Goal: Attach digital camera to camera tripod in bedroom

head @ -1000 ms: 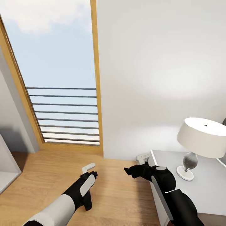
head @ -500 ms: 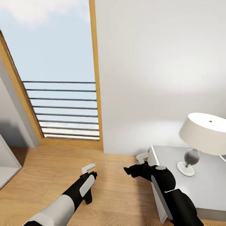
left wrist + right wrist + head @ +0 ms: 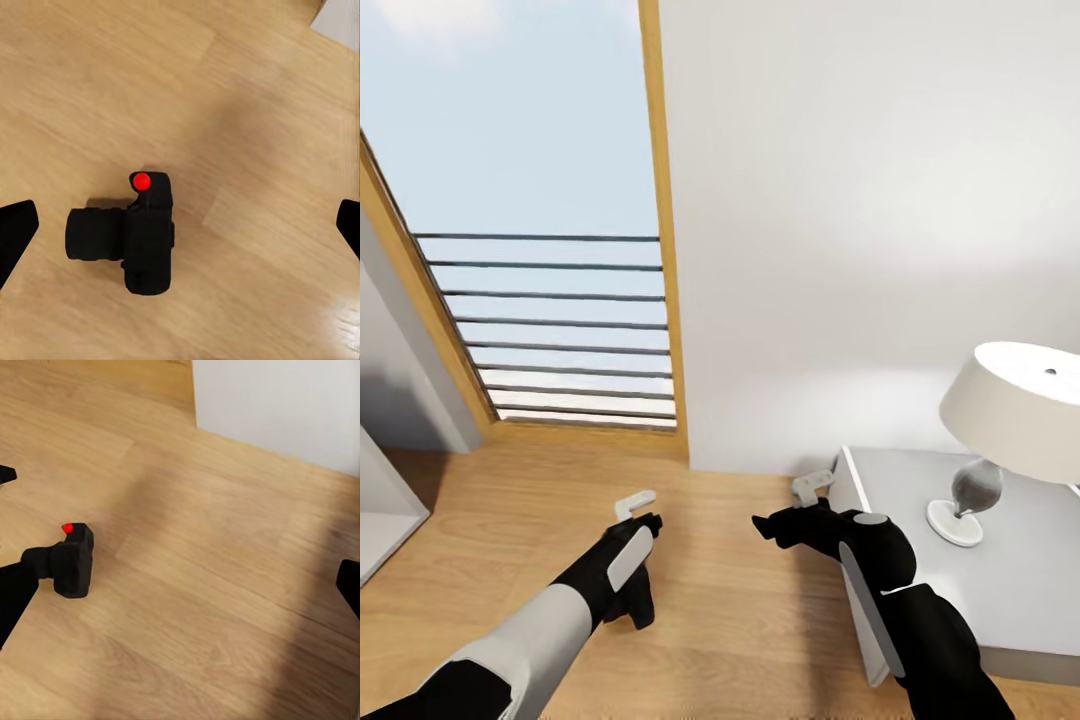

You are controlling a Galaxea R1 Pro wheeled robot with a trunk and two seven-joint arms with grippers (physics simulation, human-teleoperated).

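Observation:
The digital camera [image 3: 142, 240], small and black with a red button [image 3: 141, 181] on top, lies on the light wood floor with its lens sideways. My left gripper [image 3: 632, 512] hangs over it, open, with its black fingers [image 3: 15, 229] wide apart on either side and not touching it. In the right wrist view the digital camera [image 3: 71, 559] lies off to one side, partly behind one finger. My right gripper [image 3: 788, 505] is open and empty, beside the corner of the bedside table. The camera tripod is out of view.
A pale grey bedside table [image 3: 1010, 580] with a white-shaded lamp [image 3: 1020, 405] stands at the right, close to my right arm. Ahead are a white wall [image 3: 860, 250] and a tall wood-framed window [image 3: 550, 320] with rail bars. A white cabinet edge [image 3: 380, 520] is at far left.
The whole head view has shifted, so the window, wall and lamp sit slightly higher. Both arms keep nearly the same pose, grippers still open.

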